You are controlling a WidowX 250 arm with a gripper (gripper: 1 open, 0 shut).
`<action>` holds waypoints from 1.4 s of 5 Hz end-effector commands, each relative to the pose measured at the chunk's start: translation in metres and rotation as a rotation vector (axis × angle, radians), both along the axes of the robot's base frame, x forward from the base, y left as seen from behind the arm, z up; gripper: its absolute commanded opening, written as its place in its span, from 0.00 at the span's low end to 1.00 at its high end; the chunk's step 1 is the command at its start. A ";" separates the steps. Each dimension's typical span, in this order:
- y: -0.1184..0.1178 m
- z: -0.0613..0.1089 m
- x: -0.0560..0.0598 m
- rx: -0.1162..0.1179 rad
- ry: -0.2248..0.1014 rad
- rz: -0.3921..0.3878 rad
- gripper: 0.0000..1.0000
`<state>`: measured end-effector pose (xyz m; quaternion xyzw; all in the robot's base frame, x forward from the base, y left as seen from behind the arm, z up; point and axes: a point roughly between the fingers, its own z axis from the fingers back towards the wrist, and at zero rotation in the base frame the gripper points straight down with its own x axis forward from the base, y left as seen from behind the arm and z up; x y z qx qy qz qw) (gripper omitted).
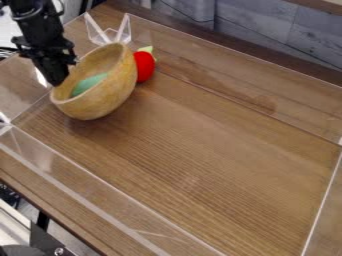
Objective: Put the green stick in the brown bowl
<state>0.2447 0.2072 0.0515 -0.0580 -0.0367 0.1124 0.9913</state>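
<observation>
While brown bowl (96,88) tilts | hand (56,76) pinching its rim

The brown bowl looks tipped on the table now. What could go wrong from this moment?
1. The brown bowl leans with its far side raised while the gripper sits at its left rim; it could roll over or slide along the table.
2. The green stick lies inside the tilted bowl and might slip out.
3. The bowl's raised edge is right beside the red fruit and may push it away.
</observation>
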 end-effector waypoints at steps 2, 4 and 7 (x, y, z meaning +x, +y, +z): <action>0.007 0.021 -0.001 0.037 -0.013 -0.055 1.00; 0.004 0.017 -0.010 0.036 -0.002 -0.026 1.00; 0.000 0.013 -0.023 0.027 -0.004 -0.031 1.00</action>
